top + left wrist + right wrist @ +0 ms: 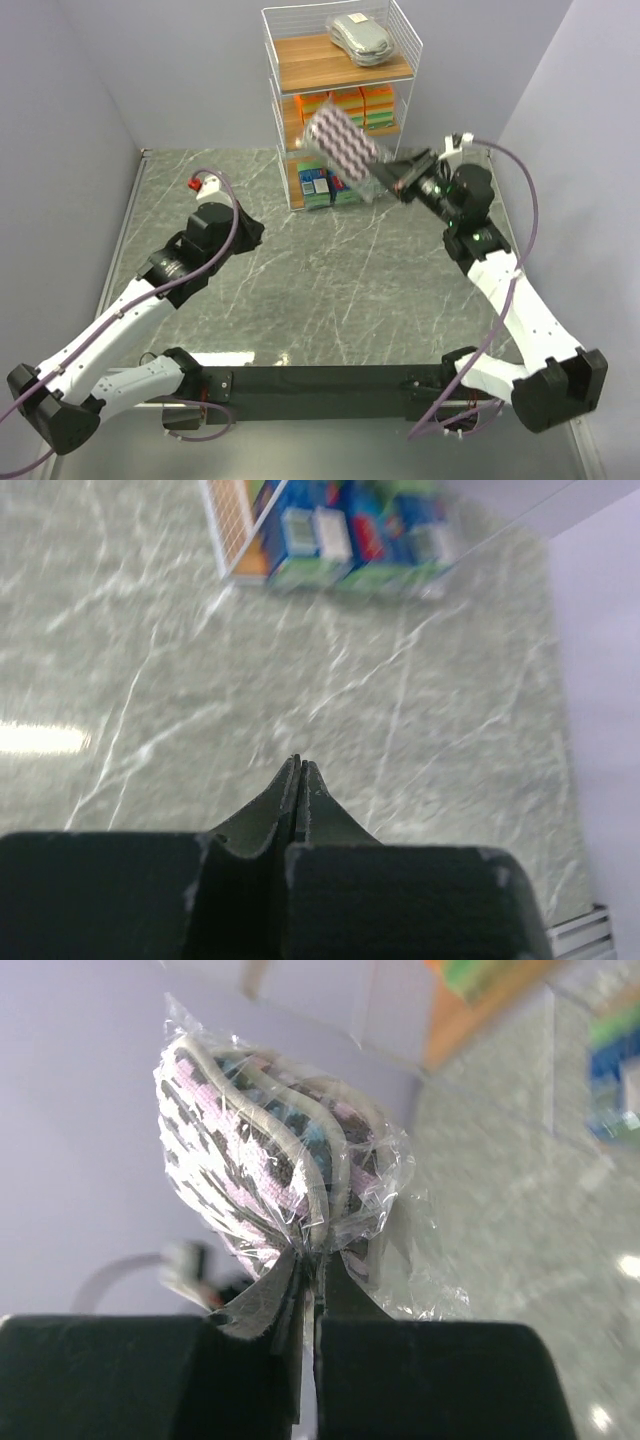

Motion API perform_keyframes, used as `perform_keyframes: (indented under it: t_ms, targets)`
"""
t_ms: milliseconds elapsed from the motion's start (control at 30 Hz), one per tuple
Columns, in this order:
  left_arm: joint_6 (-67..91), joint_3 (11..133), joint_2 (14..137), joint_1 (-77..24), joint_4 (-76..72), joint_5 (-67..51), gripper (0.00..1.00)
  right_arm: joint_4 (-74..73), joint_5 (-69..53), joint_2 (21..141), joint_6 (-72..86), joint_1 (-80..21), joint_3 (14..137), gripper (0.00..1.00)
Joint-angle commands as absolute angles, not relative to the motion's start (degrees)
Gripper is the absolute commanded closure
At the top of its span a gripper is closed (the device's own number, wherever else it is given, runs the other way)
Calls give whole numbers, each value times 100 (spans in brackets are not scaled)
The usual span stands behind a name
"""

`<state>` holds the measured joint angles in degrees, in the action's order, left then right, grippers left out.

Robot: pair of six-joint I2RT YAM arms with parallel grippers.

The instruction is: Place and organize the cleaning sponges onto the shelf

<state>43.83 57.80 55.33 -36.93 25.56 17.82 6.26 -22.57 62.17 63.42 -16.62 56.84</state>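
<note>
The right gripper [392, 178] was clamped on the purple pack [341, 142], and the wrist view showed the jaws pinching only its lower end, where the loose wrap [410, 1270] bunched. I judged that so thin a hold could let the pack swivel or slide out if the arm swung quickly. The pack hung tilted in the air just in front of the shelf [300, 60], overlapping the middle tier in the top view. Its far end could therefore catch the white wire on the way in and be levered from the grip. The top tier held the grey pack [362, 40] toward its right, with bare wood at the left. The orange packs [350, 103] filled much of the middle tier and the blue packs [325, 187] the bottom, so the free room looked greatest at top left, though a careless push there could nudge the grey pack. The left gripper [250, 228] was closed on nothing, high over the table [330, 290], well apart from the shelf and clear of the right arm's likely path
</note>
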Motion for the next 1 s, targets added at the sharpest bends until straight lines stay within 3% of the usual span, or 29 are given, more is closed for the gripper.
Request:
perform_keyframes:
  t_ms: [0, 233, 733, 967]
  targets:
    - [4491, 5669, 5485, -3665, 2769, 1653, 99, 1047, -1629, 6765, 7003, -1617, 6625, 100]
    - [4509, 5660, 5239, -3665, 2909, 1670, 99, 387, -706, 8129, 7347, -1837, 8944, 100]
    - [4588, 5511, 4870, -3674, 3103, 1556, 99, -147, 825, 10598, 8367, -2715, 12221, 100]
    - [4623, 5397, 4623, -3665, 3208, 1644, 99, -378, 1959, 10924, 8429, -3076, 12568, 100]
